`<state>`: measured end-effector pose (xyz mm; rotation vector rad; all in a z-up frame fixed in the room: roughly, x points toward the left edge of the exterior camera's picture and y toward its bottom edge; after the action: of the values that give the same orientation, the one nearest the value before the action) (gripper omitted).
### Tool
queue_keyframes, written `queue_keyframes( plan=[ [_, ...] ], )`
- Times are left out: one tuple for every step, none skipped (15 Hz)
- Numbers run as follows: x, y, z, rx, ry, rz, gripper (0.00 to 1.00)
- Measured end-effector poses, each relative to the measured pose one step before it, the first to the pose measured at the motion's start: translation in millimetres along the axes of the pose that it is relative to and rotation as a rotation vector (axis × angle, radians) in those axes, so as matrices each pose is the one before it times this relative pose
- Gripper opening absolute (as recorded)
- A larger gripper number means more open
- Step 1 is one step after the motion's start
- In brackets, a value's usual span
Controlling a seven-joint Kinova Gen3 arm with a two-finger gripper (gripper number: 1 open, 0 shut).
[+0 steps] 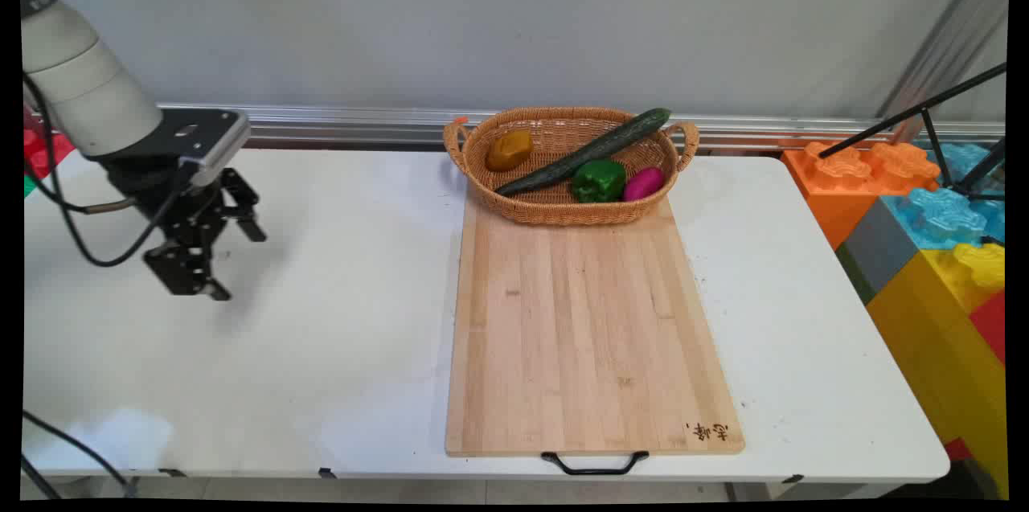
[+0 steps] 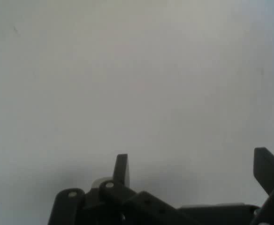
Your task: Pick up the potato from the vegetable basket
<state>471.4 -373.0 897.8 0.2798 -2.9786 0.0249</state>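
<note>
Main view: arm reaching in from upper left, gripper (image 1: 233, 264) pointed down over bare white table (image 1: 338, 319), well left of cutting board (image 1: 587, 335). Fingers (image 2: 121, 168) spread apart, holding nothing. Wicker basket (image 1: 563, 210) on board's far end, holding cucumber (image 1: 587, 150), green pepper (image 1: 599, 180).

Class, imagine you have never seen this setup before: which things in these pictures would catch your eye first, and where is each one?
The wicker basket at the table's far middle draws the eye: it holds a long cucumber lying slantwise, a green pepper, a magenta vegetable and an orange-brown one. A large wooden cutting board lies just in front of it. Far to the left, the black gripper hangs open above bare white table, holding nothing.
</note>
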Motion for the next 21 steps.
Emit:
queue_keyframes(
  plan=[
    [5.43,-1.43,0.77,0.00703,0.02748,-0.0035,1.0],
    [6.06,-1.65,0.56,0.0084,0.02367,-0.00374,1.0],
    [6.98,-1.91,0.52,0.00966,0.02413,-0.00612,1.0],
    [11.31,-2.89,0.42,0.01576,0.03297,-0.01113,1.0],
    [12.51,-3.28,0.27,0.01773,0.03254,-0.01608,1.0],
    [11.4,-2.74,0.34,0.01538,0.02444,-0.01372,1.0],
    [8.08,-2.15,0.26,0.01114,0.01511,-0.00865,1.0],
    [12.47,-3.6,0.58,0.01761,0.01808,-0.01274,1.0],
    [15.28,-4.36,0.71,0.02293,0.01544,-0.01434,1.0],
    [15.8,-4.6,1.33,0.0258,0.00992,-0.01436,1.0],
    [13.8,-3.69,1.68,0.02374,0.00333,-0.01039,1.0],
    [19.57,-4.82,3.41,0.03421,-0.00152,-0.00872,1.0],
    [13.84,-3.8,3.45,0.02788,-0.00327,-0.00537,1.0],
    [12.48,-3.86,4.1,0.02613,-0.0029,-0.00705,1.0],
    [12.6,-4.18,5.93,0.02757,-0.00366,-0.01097,1.0],
    [11.37,-4.28,7.14,0.02522,-0.0027,-0.01322,1.0],
    [9.07,-3.47,7.03,0.02048,-0.00308,-0.01111,1.0],
    [8.85,-3.95,8.37,0.02275,-0.00422,-0.01394,1.0],
    [7.56,-3.93,9.27,0.02205,-0.00447,-0.01399,1.0],
    [5.49,-2.98,8.12,0.01741,-0.00406,-0.01218,1.0],
    [5.37,-3.01,9.93,0.01894,-0.00612,-0.01457,1.0]
  ],
)
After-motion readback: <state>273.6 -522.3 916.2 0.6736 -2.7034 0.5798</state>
